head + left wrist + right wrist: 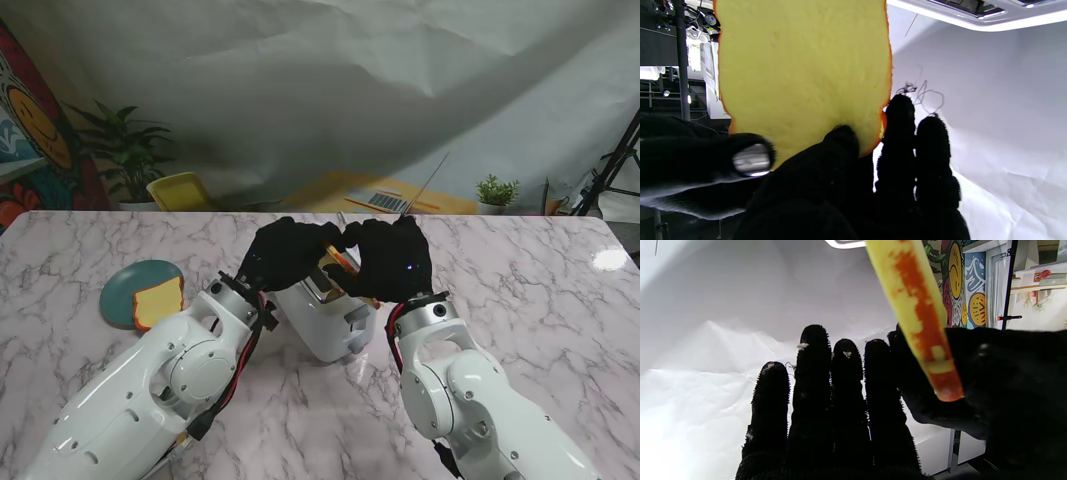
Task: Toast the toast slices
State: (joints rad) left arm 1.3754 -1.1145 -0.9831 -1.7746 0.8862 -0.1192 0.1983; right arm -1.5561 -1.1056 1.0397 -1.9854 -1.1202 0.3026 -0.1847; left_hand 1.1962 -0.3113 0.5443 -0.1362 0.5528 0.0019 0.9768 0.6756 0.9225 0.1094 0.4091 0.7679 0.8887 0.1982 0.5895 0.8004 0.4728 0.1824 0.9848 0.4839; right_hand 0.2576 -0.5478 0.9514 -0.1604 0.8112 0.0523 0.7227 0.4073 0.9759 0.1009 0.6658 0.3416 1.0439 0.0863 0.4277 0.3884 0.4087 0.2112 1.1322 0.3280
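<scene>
Stand view: toast slice (338,262) pinched upright between left robot hand (285,254) and right robot hand (392,258), directly over the toaster (325,315) at tabletop centre, long axis slot-aligned.

Glossy white jointed arms, red and black cables, left robot hand (285,252) and right robot hand (392,258) black-gloved

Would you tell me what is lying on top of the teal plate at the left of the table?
One toast slice lies on the teal plate, overhanging its near-right rim. Whatever lies beneath that slice is covered; the rest of the plate shows bare.
</scene>
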